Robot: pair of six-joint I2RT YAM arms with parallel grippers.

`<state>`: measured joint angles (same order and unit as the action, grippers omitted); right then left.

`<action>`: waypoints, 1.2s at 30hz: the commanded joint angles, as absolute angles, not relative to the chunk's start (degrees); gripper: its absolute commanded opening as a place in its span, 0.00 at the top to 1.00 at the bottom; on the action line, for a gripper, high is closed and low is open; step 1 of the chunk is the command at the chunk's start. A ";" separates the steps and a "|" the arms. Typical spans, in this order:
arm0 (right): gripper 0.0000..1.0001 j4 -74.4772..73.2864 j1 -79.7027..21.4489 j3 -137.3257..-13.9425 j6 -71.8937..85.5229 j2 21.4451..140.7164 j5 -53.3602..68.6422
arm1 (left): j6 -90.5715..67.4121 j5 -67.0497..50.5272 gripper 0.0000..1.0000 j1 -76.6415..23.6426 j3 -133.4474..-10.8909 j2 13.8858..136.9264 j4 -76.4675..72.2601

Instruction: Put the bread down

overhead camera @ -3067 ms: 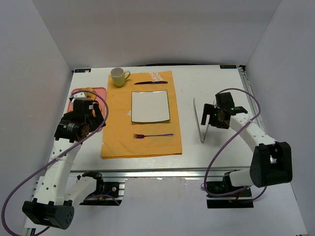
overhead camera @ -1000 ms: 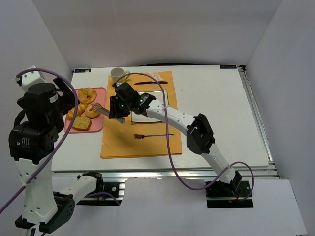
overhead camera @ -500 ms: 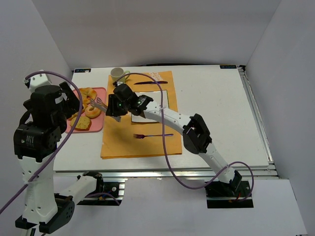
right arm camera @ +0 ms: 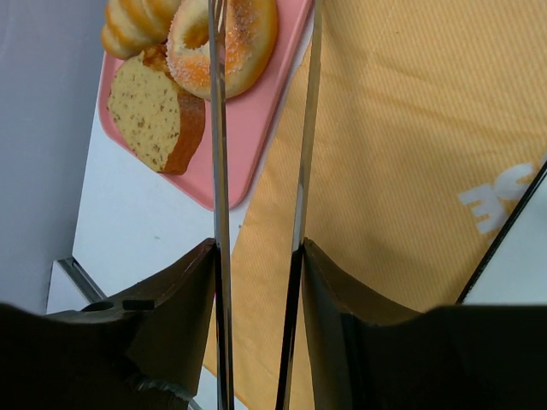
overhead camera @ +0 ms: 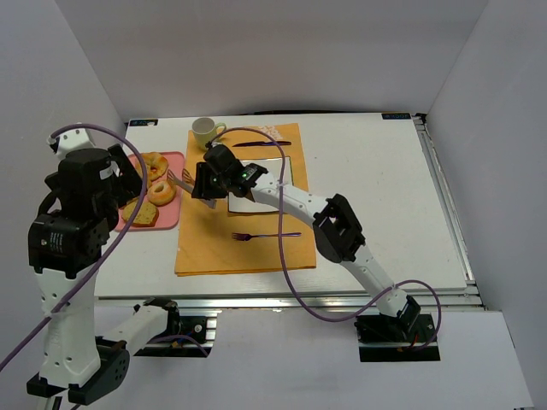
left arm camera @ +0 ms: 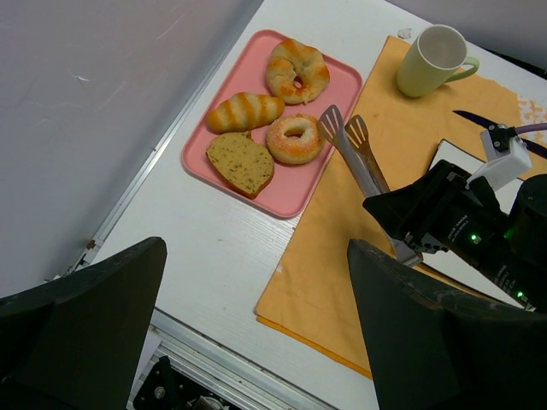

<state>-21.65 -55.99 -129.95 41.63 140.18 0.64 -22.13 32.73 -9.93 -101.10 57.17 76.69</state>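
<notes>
From above, the right arm reaches across the orange mat (overhead camera: 244, 252) to the pink tray (overhead camera: 171, 222) on the left of the desk (overhead camera: 385, 188). The right tool (overhead camera: 209, 182) is clamped on metal tongs (overhead camera: 182, 178), whose tips hang at the tray's right edge. The bread (overhead camera: 161, 192) lies on the tray, just left of those tips. A mug (overhead camera: 204, 133), a knife (overhead camera: 261, 143) and a fork (overhead camera: 265, 235) sit on the mat. The raised left arm covers the tray's left edge.

The left wrist camera shows the whole tray: a glossy bagel (left arm camera: 298, 70), a striped roll (left arm camera: 245, 112) and a seeded slice (left arm camera: 240, 162) crowd round the bread. The tong tips sit just right of it, possibly touching. The left tool (left arm camera: 256, 256) gapes wide, holding nothing.

The right wrist camera looks along the tong arms pinched between its fingers (right arm camera: 184, 290). One blade crosses in front of the bread, the other runs over the tray's edge. A white plate (right arm camera: 517, 273) shows at the right
</notes>
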 commanded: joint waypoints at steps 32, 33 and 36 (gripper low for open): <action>0.50 -18.72 -56.43 -131.84 39.02 141.94 7.21 | -20.13 33.13 0.02 -9.93 -97.65 56.87 74.09; 0.50 -18.98 -56.43 -131.92 38.68 141.94 7.38 | -20.13 33.22 0.02 -9.93 -97.56 56.95 74.09; 0.50 -20.12 -56.43 -132.19 38.41 142.47 7.47 | -20.04 33.40 0.02 -9.93 -97.47 56.69 74.09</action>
